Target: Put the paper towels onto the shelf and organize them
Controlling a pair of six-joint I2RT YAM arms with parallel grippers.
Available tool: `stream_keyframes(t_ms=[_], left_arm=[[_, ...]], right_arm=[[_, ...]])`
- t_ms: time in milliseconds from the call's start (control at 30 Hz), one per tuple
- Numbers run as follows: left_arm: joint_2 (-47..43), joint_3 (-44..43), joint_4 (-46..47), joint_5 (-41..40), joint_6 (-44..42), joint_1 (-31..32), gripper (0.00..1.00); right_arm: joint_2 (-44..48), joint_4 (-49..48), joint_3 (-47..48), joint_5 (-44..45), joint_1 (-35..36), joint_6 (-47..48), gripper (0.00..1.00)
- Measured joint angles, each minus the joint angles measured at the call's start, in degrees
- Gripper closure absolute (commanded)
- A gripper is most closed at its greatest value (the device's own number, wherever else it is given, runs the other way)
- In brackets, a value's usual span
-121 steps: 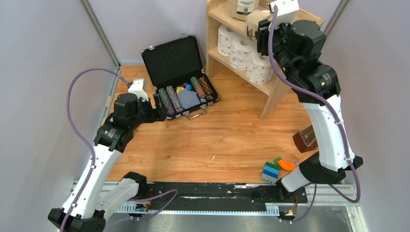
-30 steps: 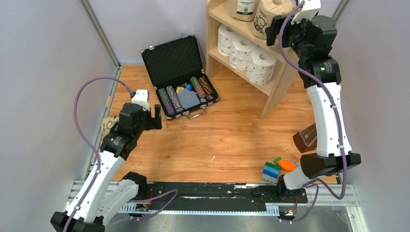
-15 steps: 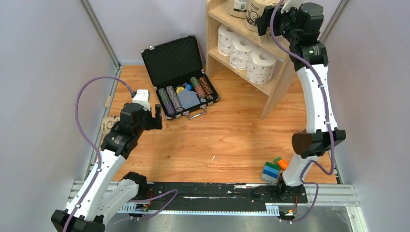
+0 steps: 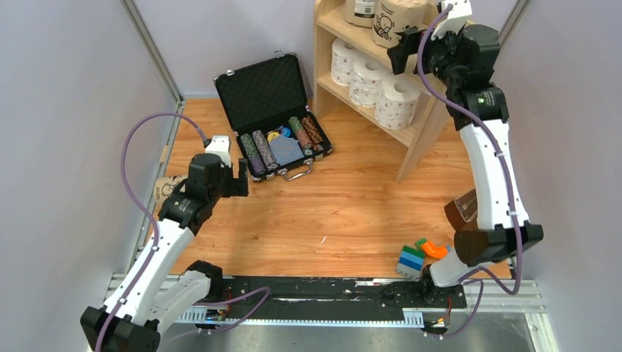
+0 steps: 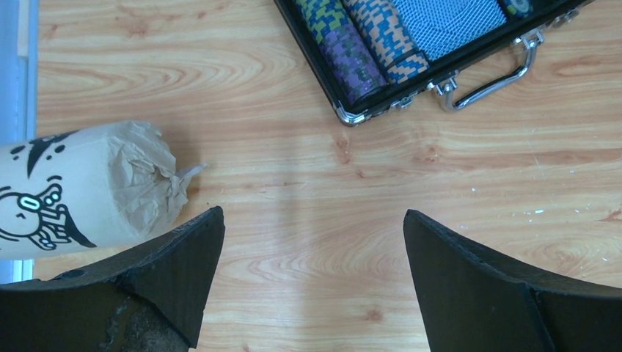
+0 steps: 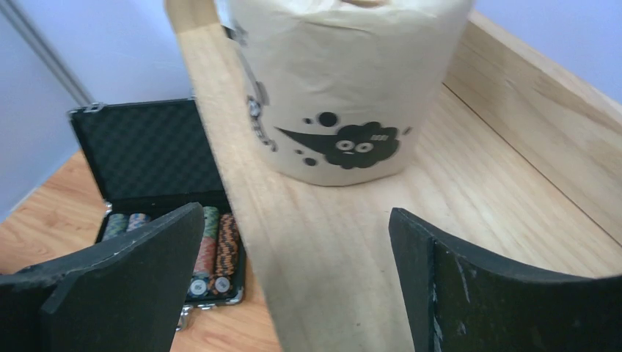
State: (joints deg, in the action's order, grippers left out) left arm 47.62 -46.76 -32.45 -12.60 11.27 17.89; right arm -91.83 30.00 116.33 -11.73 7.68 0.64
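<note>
The right gripper (image 6: pixel 295 213), jaws wide, sits just clear of the upright cartoon-print roll (image 6: pixel 345 81) on the shelf (image 4: pixel 414 143) top, which appears already placed. The left gripper (image 5: pixel 312 216), jaws wide and empty, hovers well left of the shelf beside the lying tan roll (image 5: pixel 88 191), likely for pickup.

Three white rolls (image 4: pixel 370 77) on the shelf's (image 4: pixel 418 139) inner board, two tan rolls (image 4: pixel 392 18) atop, a third (image 4: pixel 167 189) sideways, far left.
</note>
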Motion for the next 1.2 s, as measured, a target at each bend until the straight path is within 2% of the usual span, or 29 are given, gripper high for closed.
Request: stream_keyframes(t_ms=[433, 667, 867, 933, 1067, 1200], left_arm=[[11.5, -3.7, -7.2, -4.6, 8.1, -2.2, 0.00], [12.4, -4.6, -9.9, -5.2, 11.8, -7.2, 0.00], [12.0, -5.6, -11.3, -5.7, 13.7, -15.7, 0.00], [11.9, -5.6, -11.6, -5.9, 14.3, -19.9, 0.00], [11.9, -5.6, -11.5, -7.0, 16.3, -28.3, 0.00], [13.7, -6.2, -11.7, -8.2, 21.0, -34.2, 0.00]], right_arm=[[25.1, -6.6, -26.9, -12.8, 2.3, -6.1, 0.00], [26.4, -6.7, -28.2, -11.0, 2.3, -5.2, 0.00], [25.4, -8.3, -28.0, -18.5, 2.6, -8.2, 0.00], [26.4, -10.5, -29.9, -19.8, 4.9, -9.2, 0.00], [28.5, -11.7, -34.5, -19.0, 14.6, -8.2, 0.00], [29.3, -11.9, -37.4, -18.0, 22.3, -6.6, 0.00]])
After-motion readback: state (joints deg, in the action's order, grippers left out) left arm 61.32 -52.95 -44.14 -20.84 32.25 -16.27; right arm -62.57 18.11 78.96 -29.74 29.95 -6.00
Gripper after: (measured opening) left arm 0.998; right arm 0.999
